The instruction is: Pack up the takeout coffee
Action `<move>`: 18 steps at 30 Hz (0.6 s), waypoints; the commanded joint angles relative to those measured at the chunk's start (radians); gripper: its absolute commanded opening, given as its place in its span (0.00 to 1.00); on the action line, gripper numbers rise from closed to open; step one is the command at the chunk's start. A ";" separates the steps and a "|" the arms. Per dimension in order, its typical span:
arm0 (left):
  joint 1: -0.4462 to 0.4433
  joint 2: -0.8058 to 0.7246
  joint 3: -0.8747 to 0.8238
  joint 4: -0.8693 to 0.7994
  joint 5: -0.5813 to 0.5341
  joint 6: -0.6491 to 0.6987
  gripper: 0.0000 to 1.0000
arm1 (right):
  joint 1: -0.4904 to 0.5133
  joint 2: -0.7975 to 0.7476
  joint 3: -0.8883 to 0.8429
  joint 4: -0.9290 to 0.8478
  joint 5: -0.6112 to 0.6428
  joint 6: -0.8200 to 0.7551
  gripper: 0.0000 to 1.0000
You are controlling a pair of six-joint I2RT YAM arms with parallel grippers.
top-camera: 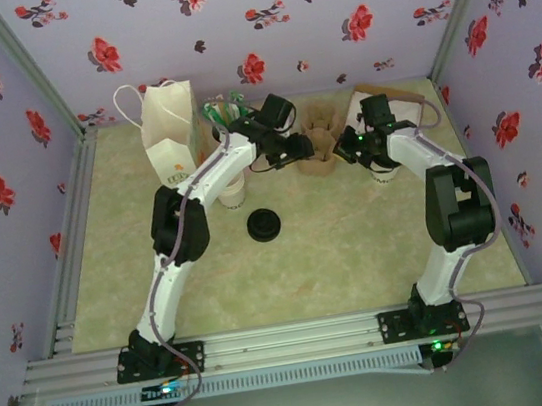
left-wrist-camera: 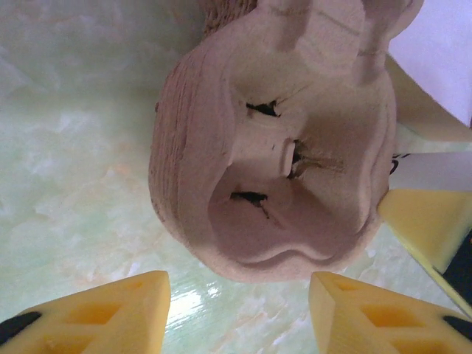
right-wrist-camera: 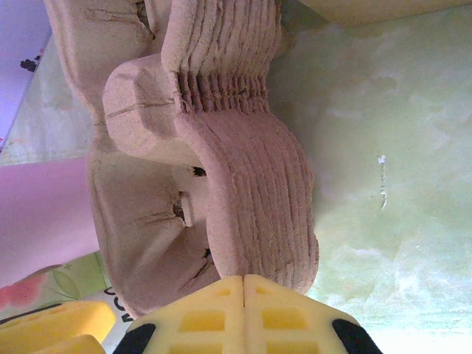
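Two grippers at brown pulp carrier (top-camera: pixel 322 145) near bench far edge: left gripper (left-wrist-camera: pixel 240 299) wide, right gripper (right-wrist-camera: pixel 243 280) closed. Pale green marbled bench (top-camera: pixel 339 254); lilac floral walls (top-camera: pixel 324 4).

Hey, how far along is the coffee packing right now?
Nothing packed: the carrier pocket in the left wrist view is empty. In hand: left gripper open before it, right gripper shut at its rim. Left: putting a cup in a pocket.

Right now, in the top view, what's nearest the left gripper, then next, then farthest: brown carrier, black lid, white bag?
1. brown carrier, just right of the left gripper.
2. black lid, toward the bases.
3. white bag, back left.
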 commanded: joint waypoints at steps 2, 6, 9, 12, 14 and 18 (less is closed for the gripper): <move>0.009 0.037 0.045 0.005 0.014 -0.006 0.49 | -0.002 0.001 -0.007 0.017 -0.025 0.002 0.00; 0.010 0.047 0.048 -0.005 0.013 0.002 0.46 | -0.002 0.002 -0.007 0.017 -0.026 0.002 0.00; 0.014 0.052 0.048 -0.006 0.008 0.000 0.42 | -0.002 0.002 -0.007 0.019 -0.026 0.002 0.00; 0.015 0.059 0.053 -0.006 0.007 -0.003 0.38 | -0.001 0.004 -0.006 0.020 -0.029 0.002 0.00; 0.017 0.062 0.057 -0.004 0.006 -0.004 0.37 | -0.003 0.004 -0.006 0.020 -0.028 0.003 0.00; 0.020 0.069 0.080 -0.011 0.006 -0.003 0.33 | -0.001 0.005 -0.006 0.021 -0.034 0.004 0.00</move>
